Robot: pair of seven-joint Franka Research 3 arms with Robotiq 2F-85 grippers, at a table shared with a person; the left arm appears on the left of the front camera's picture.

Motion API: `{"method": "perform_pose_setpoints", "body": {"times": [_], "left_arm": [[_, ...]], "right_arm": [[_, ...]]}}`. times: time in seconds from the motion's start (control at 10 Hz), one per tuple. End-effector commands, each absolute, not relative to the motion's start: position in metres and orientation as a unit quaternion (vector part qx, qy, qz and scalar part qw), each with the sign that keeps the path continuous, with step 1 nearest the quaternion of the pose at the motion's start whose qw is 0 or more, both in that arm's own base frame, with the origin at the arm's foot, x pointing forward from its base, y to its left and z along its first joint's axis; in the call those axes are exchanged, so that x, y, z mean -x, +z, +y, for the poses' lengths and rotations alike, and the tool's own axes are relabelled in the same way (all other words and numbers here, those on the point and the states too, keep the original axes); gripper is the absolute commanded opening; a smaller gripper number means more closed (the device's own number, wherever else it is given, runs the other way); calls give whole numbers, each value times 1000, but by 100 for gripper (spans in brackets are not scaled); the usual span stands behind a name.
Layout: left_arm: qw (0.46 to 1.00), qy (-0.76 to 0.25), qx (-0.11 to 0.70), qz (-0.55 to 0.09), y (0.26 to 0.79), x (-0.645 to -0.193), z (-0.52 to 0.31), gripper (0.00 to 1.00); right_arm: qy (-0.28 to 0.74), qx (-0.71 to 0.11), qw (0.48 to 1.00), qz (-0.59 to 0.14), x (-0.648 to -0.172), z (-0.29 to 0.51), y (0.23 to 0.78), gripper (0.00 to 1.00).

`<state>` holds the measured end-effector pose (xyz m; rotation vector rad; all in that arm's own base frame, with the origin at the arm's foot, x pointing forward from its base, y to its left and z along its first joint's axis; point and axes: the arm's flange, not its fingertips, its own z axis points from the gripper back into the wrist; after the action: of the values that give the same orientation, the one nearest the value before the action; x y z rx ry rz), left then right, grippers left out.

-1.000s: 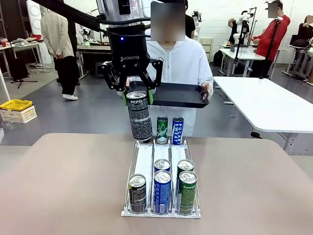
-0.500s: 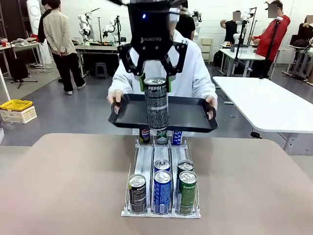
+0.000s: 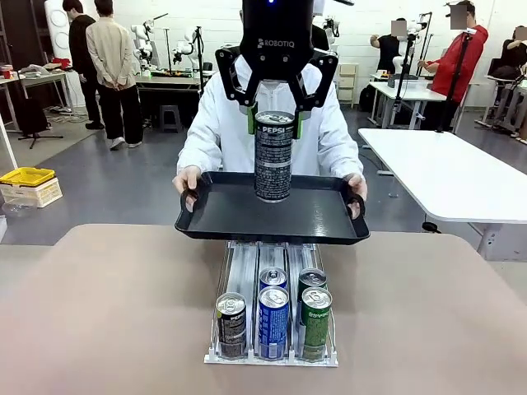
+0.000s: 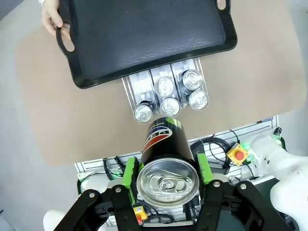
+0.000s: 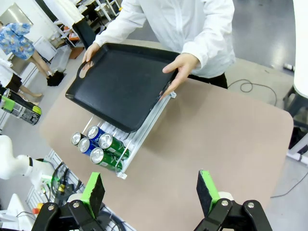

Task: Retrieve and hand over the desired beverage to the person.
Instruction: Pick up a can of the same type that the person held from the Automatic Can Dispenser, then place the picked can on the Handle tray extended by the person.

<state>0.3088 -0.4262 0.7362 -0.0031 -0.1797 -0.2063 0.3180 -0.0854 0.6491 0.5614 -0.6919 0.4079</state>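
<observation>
My left gripper (image 3: 274,123) is shut on a black Pepsi can (image 3: 273,164), holding it upright in the air just above a black tray (image 3: 329,218). The person (image 3: 216,132) in the white hooded jacket holds that tray by both handles over the far end of the can rack (image 3: 240,280). In the left wrist view the can (image 4: 166,154) sits between the green pads (image 4: 129,171), with the tray (image 4: 144,33) below and farther off. My right gripper (image 5: 151,192) is open and empty, high above the table's near right side.
Several cans stand at the rack's near end: a black Pepsi (image 3: 231,322), blue ones (image 3: 273,317) and green ones (image 3: 314,317). The tan table (image 3: 107,313) spreads to both sides. A white table (image 3: 445,173) stands at the right, and other people stand far back.
My left gripper carried the Pepsi can up and rightward to above the tray. The person lowered the tray forward over the rack's far end, hiding the cans there.
</observation>
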Motion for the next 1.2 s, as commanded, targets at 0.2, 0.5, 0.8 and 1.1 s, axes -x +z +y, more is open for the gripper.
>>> {"method": "perform_pose_setpoints", "body": {"times": [0.2,0.5,0.8,1.1], "left_arm": [[991,-101,1,-89,735,-310,-422,58],[991,-101,1,-89,735,-310,-422,58],[991,-101,1,-89,735,-310,-422,58],[991,-101,1,-89,735,-310,-422,58]], "right_arm": [[202,-283,875,-337,-320,-86,649,100],[202,-283,875,-337,-320,-86,649,100],[202,-283,875,-337,-320,-86,649,100],[202,-283,875,-337,-320,-86,649,100]]}}
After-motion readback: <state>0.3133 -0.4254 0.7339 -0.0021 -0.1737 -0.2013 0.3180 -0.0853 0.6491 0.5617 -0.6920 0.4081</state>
